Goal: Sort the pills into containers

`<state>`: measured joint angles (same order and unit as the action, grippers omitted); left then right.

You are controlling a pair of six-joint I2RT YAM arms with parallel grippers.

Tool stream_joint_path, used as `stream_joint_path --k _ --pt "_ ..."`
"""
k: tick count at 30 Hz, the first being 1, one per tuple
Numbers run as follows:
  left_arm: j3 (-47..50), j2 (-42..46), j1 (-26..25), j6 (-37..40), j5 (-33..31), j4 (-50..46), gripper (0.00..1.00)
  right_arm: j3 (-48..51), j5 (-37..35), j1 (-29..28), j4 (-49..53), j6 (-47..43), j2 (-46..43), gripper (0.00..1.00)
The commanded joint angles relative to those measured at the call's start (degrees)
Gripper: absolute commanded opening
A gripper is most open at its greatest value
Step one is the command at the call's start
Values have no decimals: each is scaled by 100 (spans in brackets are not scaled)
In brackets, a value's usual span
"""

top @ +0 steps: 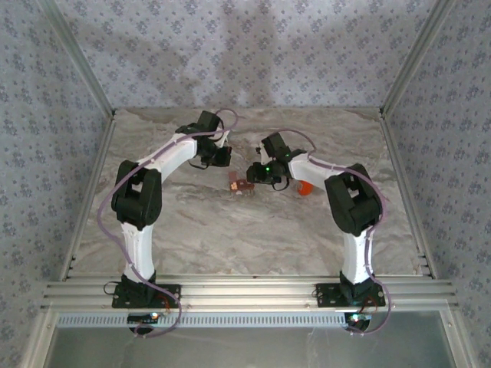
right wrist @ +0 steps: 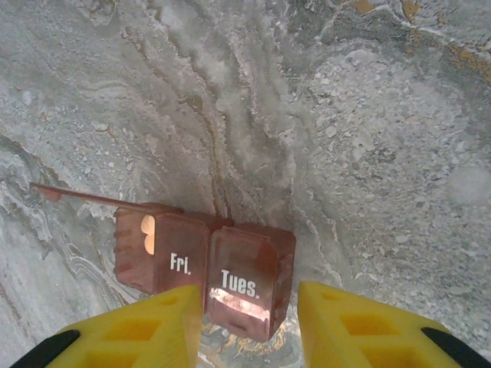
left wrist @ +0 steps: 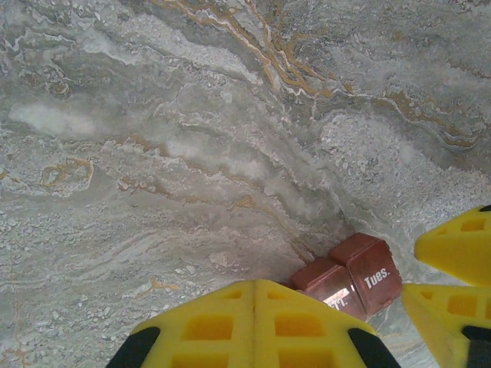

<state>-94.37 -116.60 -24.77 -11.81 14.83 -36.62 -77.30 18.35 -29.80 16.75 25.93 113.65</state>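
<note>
Looking down, you see the marbled surface (top: pixel 245 238) carrying the containers (top: pixel 242 185) near its middle, between the tips of both arms, with an orange bottle (top: pixel 304 188) partly hidden behind your right arm. Your right hand (right wrist: pixel 249 295) has its fingers apart, one on either side of the closed "Tues." compartment. Your left hand (left wrist: pixel 254 295) is pressed together just beside the strip. Next to "Fri.", one lid (right wrist: pixel 84 195) stands open.

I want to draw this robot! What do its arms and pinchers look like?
The left arm and right arm have white tube-shaped links, chunky black joints and a thin lilac cable looping alongside. The left gripper and right gripper have bright yellow blocky fingers with square hollows.
</note>
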Motion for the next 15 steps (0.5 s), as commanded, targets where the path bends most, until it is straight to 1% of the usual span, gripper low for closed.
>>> stream_joint_path --k 1,15 --pt "-91 -91 -10 39 53 16 0 -171 -103 2 114 -80 179 38" --pt "-174 -267 -57 10 164 23 0 -172 -108 16 89 -38 281 36"
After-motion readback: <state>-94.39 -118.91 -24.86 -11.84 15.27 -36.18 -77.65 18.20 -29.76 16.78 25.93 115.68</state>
